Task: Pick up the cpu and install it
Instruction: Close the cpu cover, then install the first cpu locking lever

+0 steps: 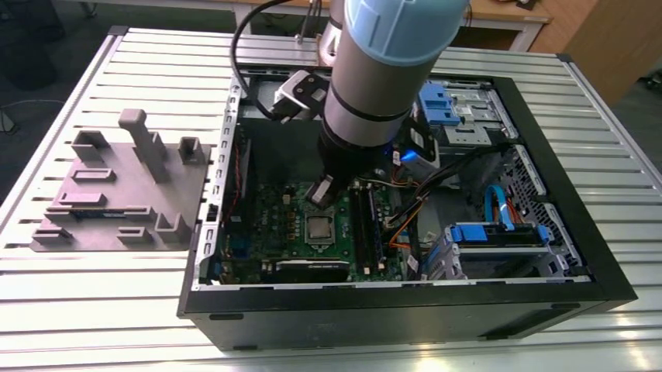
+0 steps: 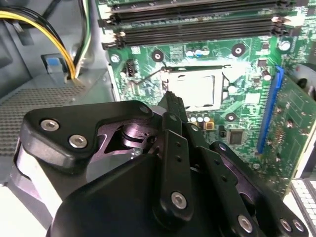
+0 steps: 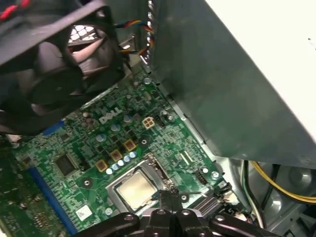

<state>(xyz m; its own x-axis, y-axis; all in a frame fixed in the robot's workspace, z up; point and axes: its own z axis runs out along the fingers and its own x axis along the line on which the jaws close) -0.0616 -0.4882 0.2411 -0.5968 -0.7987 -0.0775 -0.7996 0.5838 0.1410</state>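
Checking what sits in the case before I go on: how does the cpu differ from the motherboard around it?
The cpu is a small silver-grey square with a plain metal top; the motherboard is far larger, green and crowded with parts. The cpu lies inside the socket frame, while the motherboard spreads across the case floor. Both lie flat.

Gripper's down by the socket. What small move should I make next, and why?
Probably a short, straight lift. In the second wrist view the cpu lies flat inside the socket frame, seemingly seated. The gripper has its tip at the frame's edge, beside the cpu rather than over it. With the memory slots close by, straight up looks safer than any sideways move.
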